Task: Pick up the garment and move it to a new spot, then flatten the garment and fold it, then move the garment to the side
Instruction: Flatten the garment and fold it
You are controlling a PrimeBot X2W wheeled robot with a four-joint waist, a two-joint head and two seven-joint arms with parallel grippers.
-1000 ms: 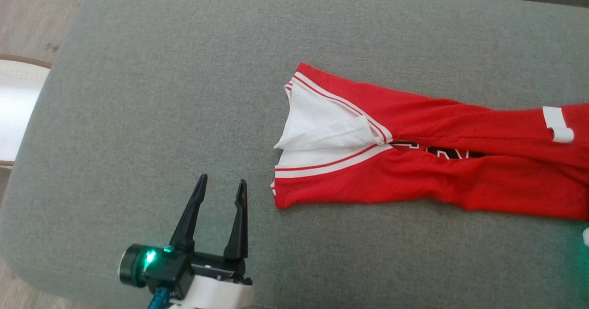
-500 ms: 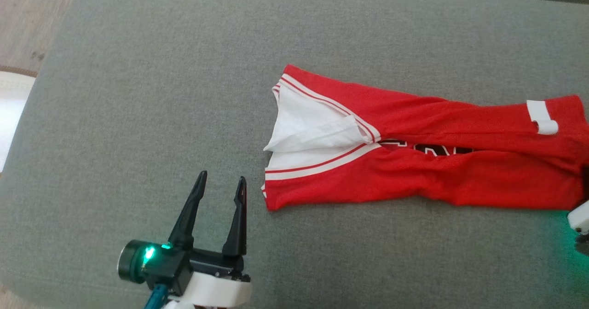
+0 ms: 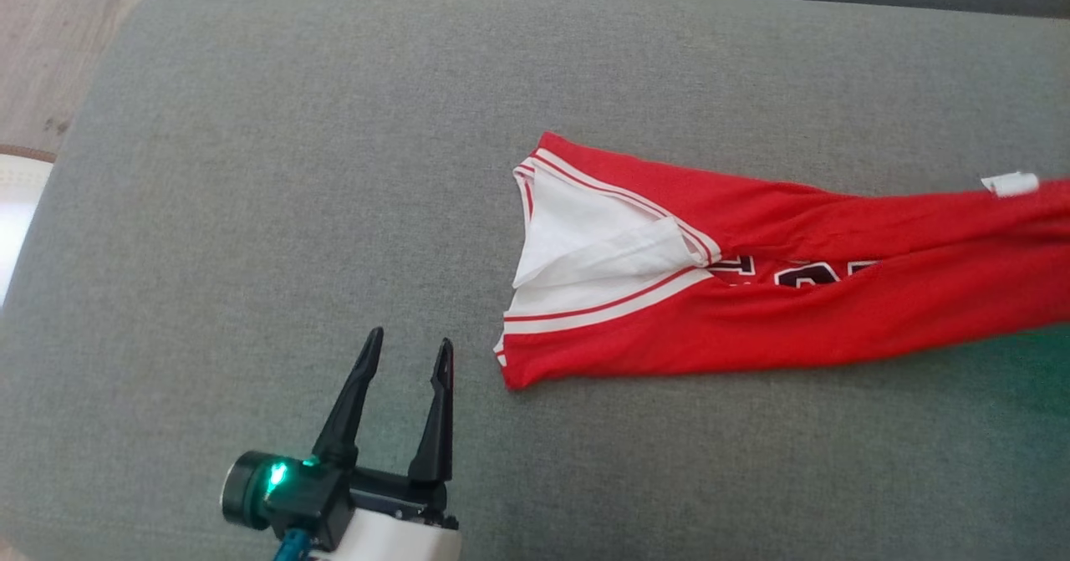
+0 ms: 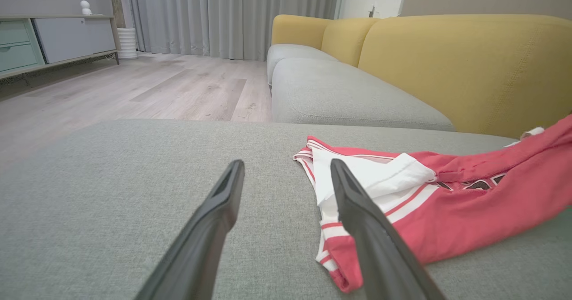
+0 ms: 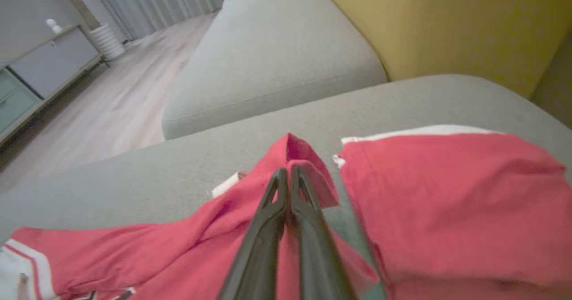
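Four fingers [image 3: 351, 404], one red garment [image 3: 752, 335]

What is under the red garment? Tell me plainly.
The grey cushion lies under the garment. Its right end is lifted off it, pinched in the shut right gripper. Anything beneath the flat part is covered by cloth.

Likely a home living room — yellow sofa [image 4: 464, 67], grey curtains [image 4: 232, 18], sideboard [image 4: 67, 38], wood floor [image 4: 178, 90].
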